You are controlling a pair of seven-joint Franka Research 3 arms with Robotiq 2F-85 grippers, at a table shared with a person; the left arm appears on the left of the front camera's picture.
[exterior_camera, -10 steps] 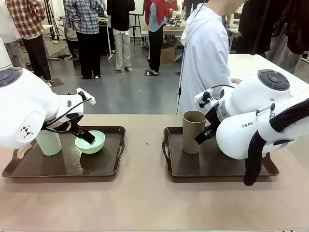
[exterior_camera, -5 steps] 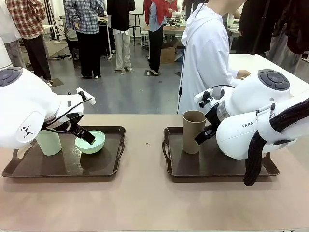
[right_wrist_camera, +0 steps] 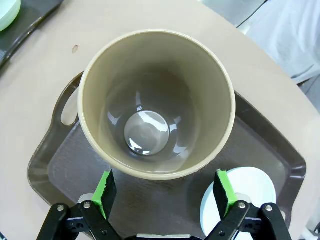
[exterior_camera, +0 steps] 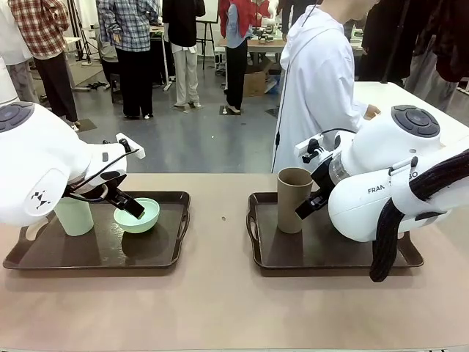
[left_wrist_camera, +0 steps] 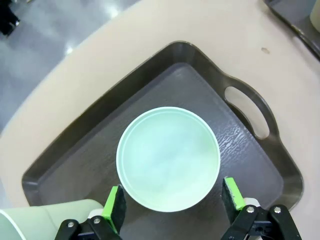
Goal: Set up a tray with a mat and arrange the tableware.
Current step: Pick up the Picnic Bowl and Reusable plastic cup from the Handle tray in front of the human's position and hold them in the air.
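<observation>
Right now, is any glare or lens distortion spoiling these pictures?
Right wrist view: a bright glare spot on the inside bottom of the tall brown plastic cup, table edge bowed. Left wrist view: faint sheen on the pale green round bowl, dark tray rim curved. Front view: sharp, evenly lit.

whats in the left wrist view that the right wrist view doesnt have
Only left wrist: the green cup, plus the left end effector open, pads flanking the green bowl. Only right wrist: the pale bowl, a white coat, the right end effector open by the brown cup. Both: the left tray, the right tray, the tan table, its dark speck.
</observation>
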